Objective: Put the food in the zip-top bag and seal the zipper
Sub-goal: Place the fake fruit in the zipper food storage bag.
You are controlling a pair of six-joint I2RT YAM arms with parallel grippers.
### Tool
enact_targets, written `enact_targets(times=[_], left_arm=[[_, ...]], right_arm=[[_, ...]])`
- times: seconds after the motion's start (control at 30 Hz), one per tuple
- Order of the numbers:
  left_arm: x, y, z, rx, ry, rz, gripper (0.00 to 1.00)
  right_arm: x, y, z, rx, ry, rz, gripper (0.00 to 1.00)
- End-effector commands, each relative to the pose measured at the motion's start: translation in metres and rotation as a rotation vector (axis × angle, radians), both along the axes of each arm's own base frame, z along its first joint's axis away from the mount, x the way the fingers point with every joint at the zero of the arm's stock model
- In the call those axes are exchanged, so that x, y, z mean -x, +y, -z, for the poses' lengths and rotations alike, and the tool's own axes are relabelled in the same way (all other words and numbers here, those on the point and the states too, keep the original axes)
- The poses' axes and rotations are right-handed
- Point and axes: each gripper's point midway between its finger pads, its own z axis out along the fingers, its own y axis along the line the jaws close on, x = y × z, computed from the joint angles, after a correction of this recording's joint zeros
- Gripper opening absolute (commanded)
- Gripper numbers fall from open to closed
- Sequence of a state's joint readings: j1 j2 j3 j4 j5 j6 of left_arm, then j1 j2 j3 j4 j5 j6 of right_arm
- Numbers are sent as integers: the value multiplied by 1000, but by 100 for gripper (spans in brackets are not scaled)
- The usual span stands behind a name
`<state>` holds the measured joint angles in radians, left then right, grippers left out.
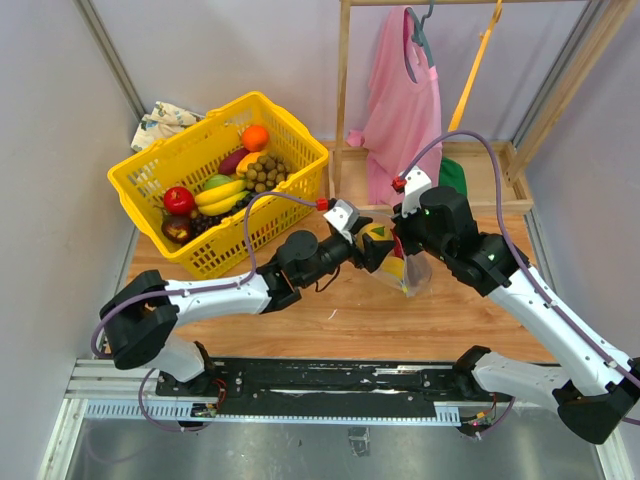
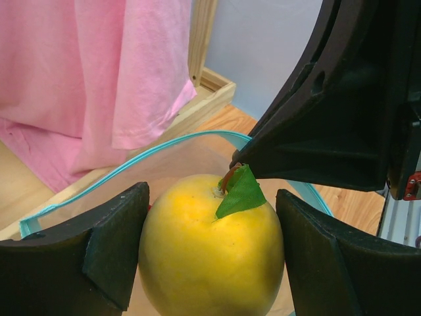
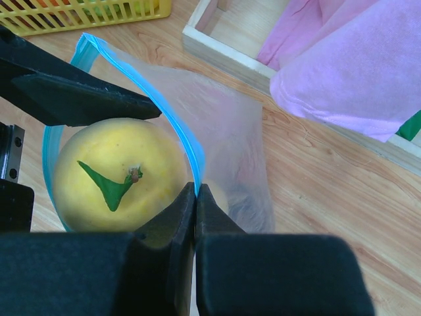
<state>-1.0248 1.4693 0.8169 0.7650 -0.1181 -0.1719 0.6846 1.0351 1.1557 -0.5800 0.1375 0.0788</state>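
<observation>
Left gripper [image 2: 210, 247] clamps the yellow fruit [image 3: 112, 171] between its pads, inside the zip-top bag [image 3: 230, 131] mouth; right gripper [image 3: 195, 217], just beside, pinches the zipper [image 3: 179, 125]; spreading the left fingers may tug that rim free.

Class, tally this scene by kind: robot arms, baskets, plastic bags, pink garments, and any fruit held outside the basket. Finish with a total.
robot arms: 2
yellow basket: 1
zip-top bag: 1
pink garment: 1
yellow fruit held outside the basket: 1
Total: 6
</observation>
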Motion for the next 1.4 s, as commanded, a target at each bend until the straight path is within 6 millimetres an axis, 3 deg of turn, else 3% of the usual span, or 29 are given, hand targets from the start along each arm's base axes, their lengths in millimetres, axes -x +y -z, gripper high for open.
enact_targets(times=[0.0, 0.63, 0.8, 1.0, 1.37], left_arm=[[3, -7, -10, -7, -19, 18, 71], [-8, 6, -20, -38, 42, -75, 87], [-5, 13, -33, -13, 67, -88, 87], [-1, 34, -44, -15, 166, -144, 85], [18, 79, -29, -77, 401, -246, 74]], right_arm=[[-4, 2, -16, -45, -35, 6, 1], [-3, 1, -13, -43, -31, 5, 1], [-3, 1, -14, -44, -33, 8, 1], [-3, 0, -14, -44, -37, 12, 1], [-2, -2, -15, -49, -40, 16, 1]])
